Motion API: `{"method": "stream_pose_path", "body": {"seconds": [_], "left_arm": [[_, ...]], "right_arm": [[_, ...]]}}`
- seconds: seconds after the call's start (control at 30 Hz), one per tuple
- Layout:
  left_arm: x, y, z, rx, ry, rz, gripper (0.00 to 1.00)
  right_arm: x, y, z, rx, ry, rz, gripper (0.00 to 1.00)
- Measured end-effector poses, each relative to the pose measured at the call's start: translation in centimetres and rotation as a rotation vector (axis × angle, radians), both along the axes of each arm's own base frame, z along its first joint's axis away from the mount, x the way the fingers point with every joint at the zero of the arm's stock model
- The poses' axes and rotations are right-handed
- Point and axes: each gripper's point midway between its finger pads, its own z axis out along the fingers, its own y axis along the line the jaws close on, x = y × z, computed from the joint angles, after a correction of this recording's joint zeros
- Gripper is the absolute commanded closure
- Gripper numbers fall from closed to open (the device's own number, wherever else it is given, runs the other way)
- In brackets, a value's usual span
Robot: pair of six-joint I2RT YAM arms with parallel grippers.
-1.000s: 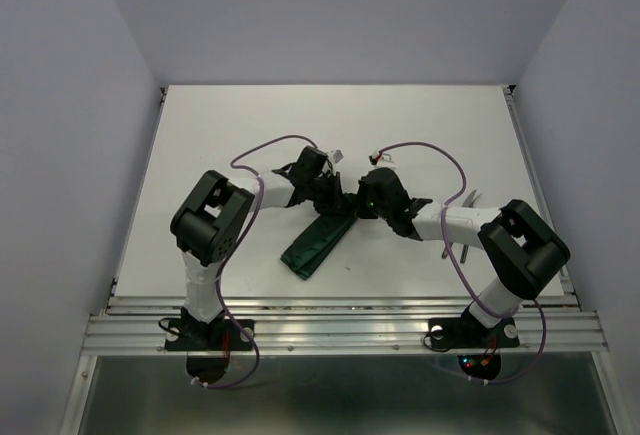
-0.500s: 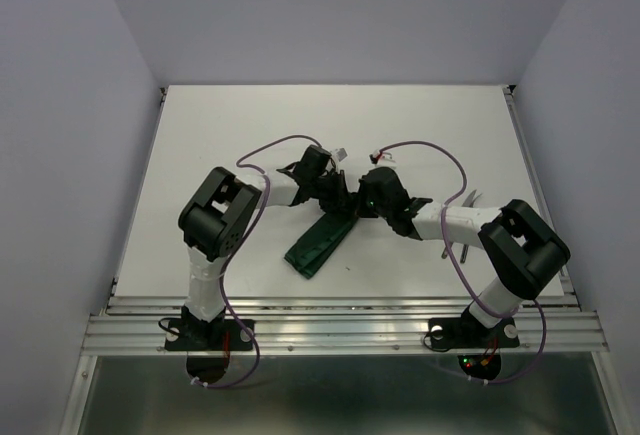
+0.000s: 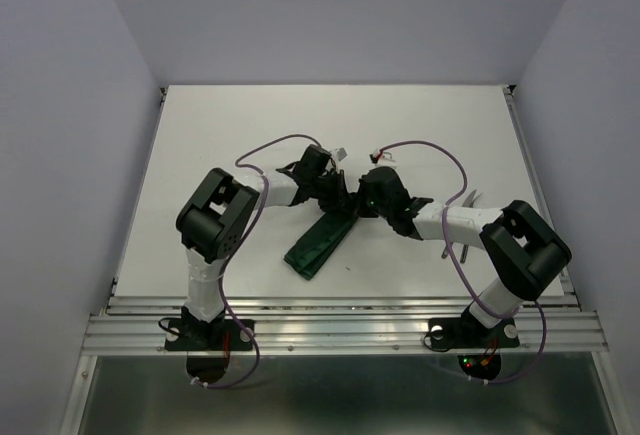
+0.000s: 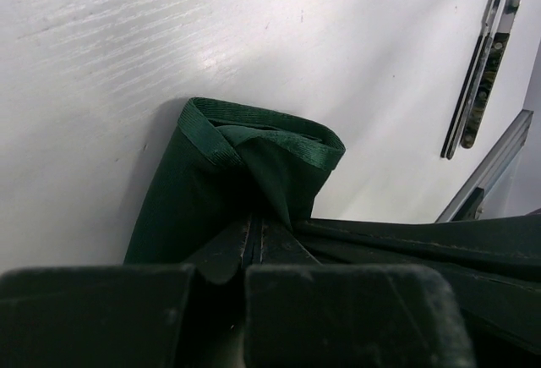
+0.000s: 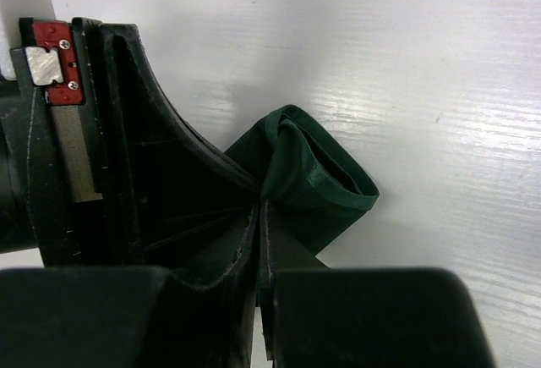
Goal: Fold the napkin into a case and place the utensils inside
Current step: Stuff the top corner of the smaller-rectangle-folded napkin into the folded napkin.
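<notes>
The dark green napkin lies folded as a long narrow strip, slanting from the table's middle toward the near left. Both grippers meet at its far end. In the left wrist view my left gripper is shut on a pinch of the cloth, and the napkin's open, hemmed end gapes just beyond the fingertips. My right gripper is shut on the same end from the other side, with the left gripper's black body close beside it. The utensils lie side by side near the table's right edge, mostly hidden under the right arm in the top view.
White tabletop with pale walls on three sides. A metal rail runs along the near edge and another along the right edge. Purple cables loop over both arms.
The left arm's elbow has shifted slightly to the right. Both grippers stay shut on the napkin's far end, and the cloth has not visibly moved.
</notes>
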Motion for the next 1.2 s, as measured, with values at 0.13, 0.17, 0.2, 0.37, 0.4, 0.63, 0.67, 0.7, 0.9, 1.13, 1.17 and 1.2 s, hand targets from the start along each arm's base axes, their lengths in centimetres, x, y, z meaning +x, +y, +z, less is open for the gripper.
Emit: {"method": "stream_pose_path", "body": {"seconds": [0.13,0.17,0.2,0.37,0.4,0.63,0.67,0.7,0.9,1.13,1.17,1.2], "left_arm": [[-0.3,0.9,0.8,0.038,-0.012,0.007,1.00],[-0.2,1.1,1.0,0.051,-0.020,0.012,1.00],[-0.2,1.4,1.3,0.060,-0.028,0.015,1.00],[-0.7,1.8,2.6,0.070,-0.047,-0.004,1.00],[-0.8,1.8,2.7,0.072,-0.050,-0.006,1.00],[-0.8,2.7,2.4,0.099,-0.054,-0.004,1.00],[-0.9,2.9,2.2,0.105,-0.051,-0.004,1.00],[-1.0,3.0,2.0,0.112,-0.047,-0.001,1.00],[-1.0,3.5,1.1,0.129,-0.035,0.008,1.00],[-0.8,3.2,-0.3,0.128,-0.020,0.005,1.00],[-0.8,3.2,-0.3,0.127,-0.020,0.004,1.00],[-0.8,3.1,-0.3,0.125,-0.020,0.003,1.00]], "right_arm": [[0.0,0.0,0.0,0.002,0.000,-0.002,0.92],[0.0,0.0,0.0,0.002,0.000,-0.002,0.92],[0.0,0.0,0.0,0.002,0.000,-0.002,0.92],[0.0,0.0,0.0,0.001,0.000,-0.004,0.92],[0.1,0.0,0.0,0.001,0.000,-0.004,0.92],[0.0,0.0,0.0,0.002,0.001,-0.002,0.92],[0.0,0.0,0.0,0.002,0.001,-0.002,0.92],[0.0,0.0,0.0,0.002,0.001,-0.002,0.92],[0.0,0.0,0.0,0.002,0.001,-0.001,0.92],[-0.1,0.1,0.0,0.005,0.004,0.005,0.92],[-0.1,0.1,-0.1,0.005,0.006,0.007,0.93],[-0.1,0.2,-0.1,0.006,0.008,0.009,0.93]]}}
